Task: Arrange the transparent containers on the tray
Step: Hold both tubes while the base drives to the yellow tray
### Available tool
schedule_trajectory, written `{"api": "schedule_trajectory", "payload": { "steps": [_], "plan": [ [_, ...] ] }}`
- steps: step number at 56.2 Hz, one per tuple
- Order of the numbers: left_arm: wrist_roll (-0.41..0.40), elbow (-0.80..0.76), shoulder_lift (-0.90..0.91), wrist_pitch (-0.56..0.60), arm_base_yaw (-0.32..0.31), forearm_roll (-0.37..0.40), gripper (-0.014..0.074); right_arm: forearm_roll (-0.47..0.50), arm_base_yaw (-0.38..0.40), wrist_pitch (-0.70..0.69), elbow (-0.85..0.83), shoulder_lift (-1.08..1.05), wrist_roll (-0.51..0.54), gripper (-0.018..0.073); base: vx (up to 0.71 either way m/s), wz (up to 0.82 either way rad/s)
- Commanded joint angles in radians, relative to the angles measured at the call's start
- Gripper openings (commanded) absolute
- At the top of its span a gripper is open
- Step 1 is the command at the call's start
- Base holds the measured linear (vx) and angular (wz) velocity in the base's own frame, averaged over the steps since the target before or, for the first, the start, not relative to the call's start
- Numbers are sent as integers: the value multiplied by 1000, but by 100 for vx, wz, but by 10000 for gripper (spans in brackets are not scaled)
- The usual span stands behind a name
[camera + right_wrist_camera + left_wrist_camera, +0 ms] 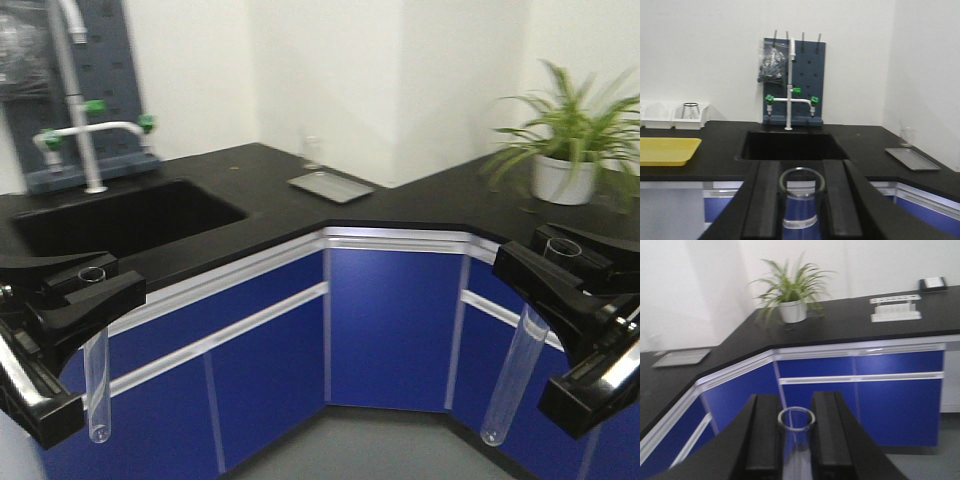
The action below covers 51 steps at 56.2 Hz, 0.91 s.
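— A black corner worktop (270, 190) with a sink (120, 215). Where do we stand?
— Our left hand (95, 288) clamps the narrower test tube (97, 385) and our right hand (562, 262) the wider test tube (508, 375), both hanging in front of the cabinets. The yellow tray (665, 150) holds neither, so we've yet to place either.

White walls (700, 50), grey floor (380, 445), black corner countertop (420, 205) over blue cabinets (395, 330). Sink (790, 145) and white faucet (789, 85) straight past right fingers (840, 205); potted plant (790, 295) past left fingers (827, 440).
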State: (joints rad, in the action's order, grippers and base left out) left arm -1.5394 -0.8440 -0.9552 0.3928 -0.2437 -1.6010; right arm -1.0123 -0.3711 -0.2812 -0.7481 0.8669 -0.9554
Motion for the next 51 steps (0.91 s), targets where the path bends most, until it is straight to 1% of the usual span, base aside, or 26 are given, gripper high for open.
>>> {"api": "schedule_trajectory", "payload": {
  "steps": [1,27,51],
  "plan": [
    [-11,-34,12,-8,-6,39,0,10,0,-44,-30,-6,-1,-13,-14,67],
    [-11,-34,14,-9,-6,39,0,10,0,-44,-30,-6,-1,-12,-8,68],
    [-11,-34,14,-9,-6,39,0,10,0,-44,-30,-6,-1,-11,11,51]
  ]
}}
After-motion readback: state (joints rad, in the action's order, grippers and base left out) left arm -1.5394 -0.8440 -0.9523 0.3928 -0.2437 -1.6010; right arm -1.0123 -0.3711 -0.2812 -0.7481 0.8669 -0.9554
